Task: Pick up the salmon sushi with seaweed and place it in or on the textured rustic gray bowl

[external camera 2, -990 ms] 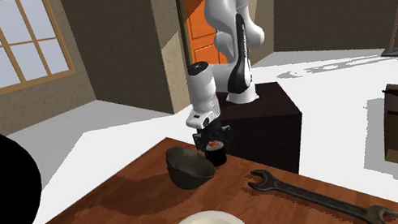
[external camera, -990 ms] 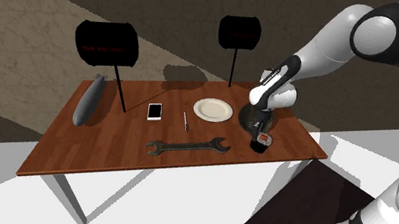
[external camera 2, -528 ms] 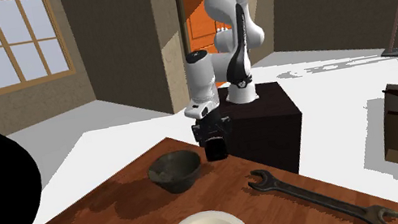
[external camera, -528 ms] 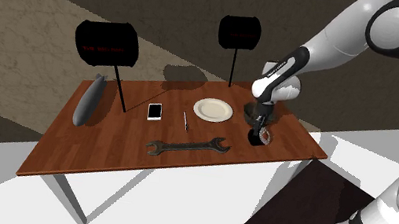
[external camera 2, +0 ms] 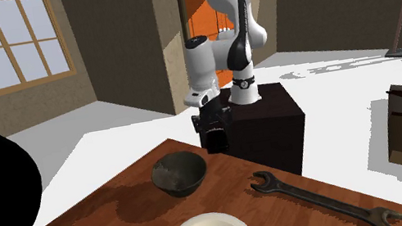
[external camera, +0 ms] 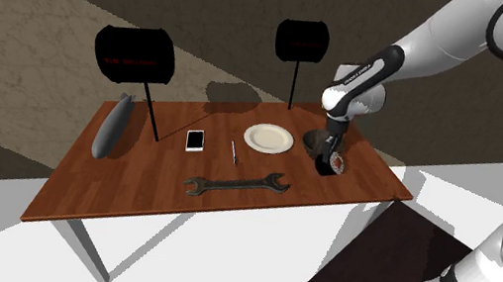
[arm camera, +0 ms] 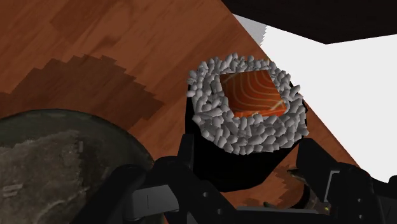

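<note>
The salmon sushi roll [arm camera: 248,121], orange fish in white rice with a black seaweed wrap, sits clasped between my gripper's [arm camera: 245,172] two black fingers. In the shoulder view the gripper [external camera: 333,162] hangs above the table's near right corner with the sushi [external camera: 337,162] lifted off the wood. The rough dark grey bowl [external camera: 313,140] stands just beyond it on the table. In the second exterior view the bowl [external camera 2: 178,174] sits upright, and the gripper [external camera 2: 216,140] hovers a little behind and to the right of it. The bowl's rim [arm camera: 63,121] lies beside the fingers.
On the wooden table [external camera: 133,189] lie a white plate [external camera: 269,138], a long wrench [external camera: 237,184], a pen [external camera: 233,152], a phone [external camera: 196,140] and a grey airship-shaped object [external camera: 113,124]. Two black signs on posts [external camera: 133,54] stand at the back. The table edge is close to the gripper.
The gripper has risen off the table with the sushi held in it. The bowl, knocked tilted a second ago, has settled upright slightly further from the gripper.
</note>
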Tool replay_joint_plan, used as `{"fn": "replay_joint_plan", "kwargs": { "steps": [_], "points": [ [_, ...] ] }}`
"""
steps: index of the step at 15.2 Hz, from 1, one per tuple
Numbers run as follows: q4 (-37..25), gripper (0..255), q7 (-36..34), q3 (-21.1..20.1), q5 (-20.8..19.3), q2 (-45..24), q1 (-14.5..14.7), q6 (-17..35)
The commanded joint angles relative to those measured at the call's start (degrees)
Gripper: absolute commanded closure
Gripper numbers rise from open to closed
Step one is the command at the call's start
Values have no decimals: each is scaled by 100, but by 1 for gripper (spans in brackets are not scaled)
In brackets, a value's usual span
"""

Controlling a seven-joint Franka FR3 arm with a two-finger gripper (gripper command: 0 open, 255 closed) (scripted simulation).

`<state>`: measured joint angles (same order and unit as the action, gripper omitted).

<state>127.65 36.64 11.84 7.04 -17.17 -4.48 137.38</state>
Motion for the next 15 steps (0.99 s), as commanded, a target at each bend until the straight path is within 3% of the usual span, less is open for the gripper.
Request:
{"fn": "replay_joint_plan", "kwargs": {
  "steps": [1, 15],
  "points": [
    [6, 255, -34, 24, -52, 141, 14, -132],
    [-177, 255, -235, 109, -324, 894, 71, -1043]
  ]
}}
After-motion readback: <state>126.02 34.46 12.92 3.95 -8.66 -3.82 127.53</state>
